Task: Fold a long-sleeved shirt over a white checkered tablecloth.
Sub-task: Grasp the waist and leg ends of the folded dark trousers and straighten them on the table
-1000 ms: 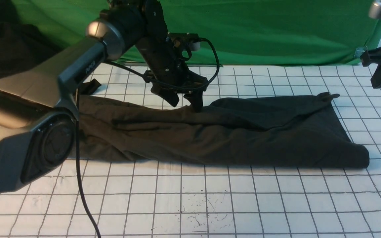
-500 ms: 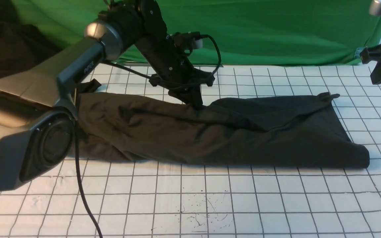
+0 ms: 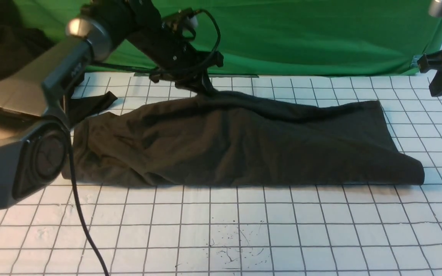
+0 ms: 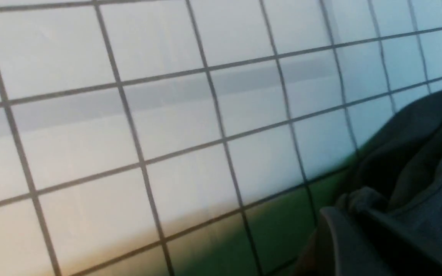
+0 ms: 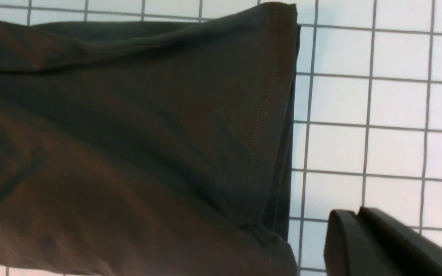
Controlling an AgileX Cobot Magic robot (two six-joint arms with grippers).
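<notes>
Shirt: the large black cotton long-sleeved shirt [image 3: 236, 142] lies as one long rumpled band across the middle of the wide white checkered tablecloth [image 3: 244, 230]. It runs from beside the left arm's base out towards the right.
Far edge: drawn up to a low peak near the back of the tablecloth, where the left gripper [image 3: 205, 87] has it.
Left gripper: closed tight on that far edge. In the left wrist view a small bunch of shirt [image 4: 363, 199] sits pinched against one grey finger [image 4: 336, 237], with the tablecloth [image 4: 167, 115] beyond.
Right gripper: the right gripper [image 3: 441, 78] hangs at the right edge of the scene, above the tablecloth and apart from the shirt (both dark fingers get into its own camera, shut together).
Hem: in the right wrist view the shirt's stitched hem [image 5: 267, 96] lies flat on the tablecloth [image 5: 393, 99].
Left end: a dark flap [image 3: 94, 103] pokes out at the shirt's far left corner. Sleeve or not, I cannot tell.
Backdrop: a plain green cloth [image 3: 301, 34] hangs along the back, and a dark cloth heap [image 3: 2, 50] sits at the far left.
Marks: a few dark scuffs [image 3: 232, 245] near the front of the tablecloth, well apart from the shirt.
Cable: a black cable [image 3: 84, 230] trails from the left arm over the front left squares.
</notes>
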